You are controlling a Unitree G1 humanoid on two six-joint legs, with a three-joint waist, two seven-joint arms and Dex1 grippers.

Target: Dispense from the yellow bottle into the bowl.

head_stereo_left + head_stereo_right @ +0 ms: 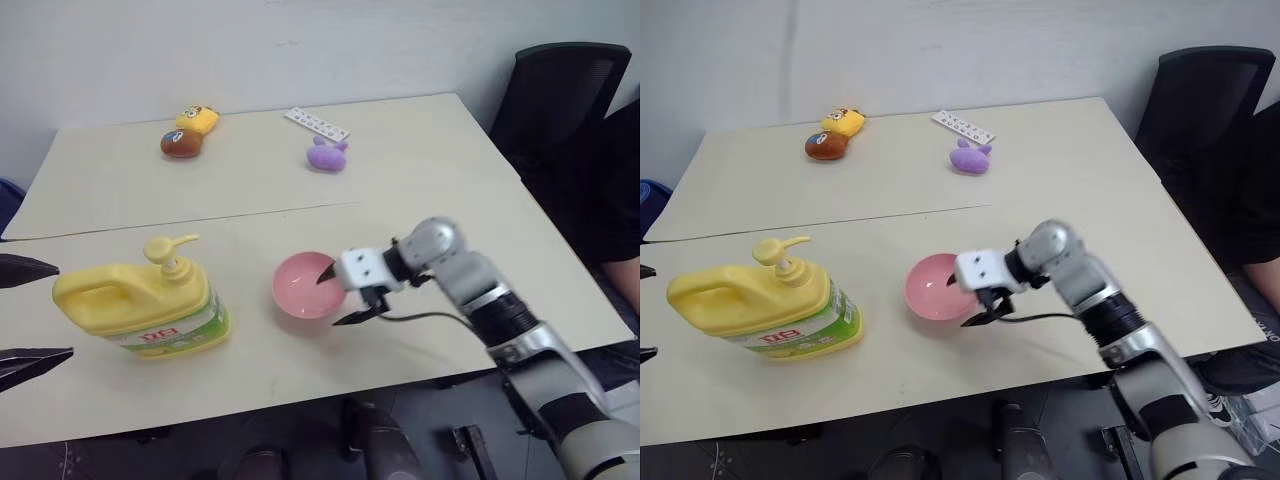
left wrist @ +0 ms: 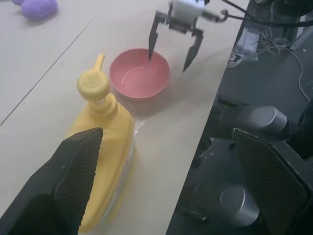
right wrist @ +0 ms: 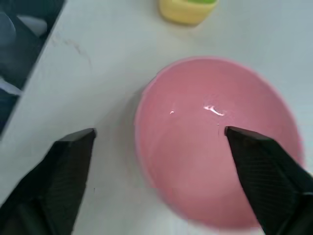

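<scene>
The right arm reaches in from the near right edge of the table (image 1: 120, 180), bent at the wrist so its gripper (image 1: 342, 297) points sideways at the bowl (image 1: 303, 287). Its two black fingers stand apart and straddle the bowl's near right rim: one fingertip hangs over the inside of the bowl, the other sits outside it, low by the tabletop. Whether either tip touches the rim is hard to tell; nothing is clamped. The left gripper (image 1: 22, 318) is at the far left, its fingers wide apart, one above the other, just left of the bottle (image 1: 140, 310) and not touching it.

The bowl is pink, upright and looks empty, with only glints of light on its smooth floor. It stands on the near half of the table, just right of the bottle, with a clear strip of tabletop between them. The bottle is a squat yellow jug standing upright, handle toward the left gripper, pump top (image 1: 168, 249) up with its spout aimed toward the bowl's side.

Well beyond the bowl, on the far half of the table, lie a small purple toy (image 1: 327, 154), a white strip (image 1: 317, 124) just behind it, and farther left a yellow toy (image 1: 197, 119) touching a brown one (image 1: 181, 143). A black chair (image 1: 560, 95) stands off the table's far right corner.
</scene>
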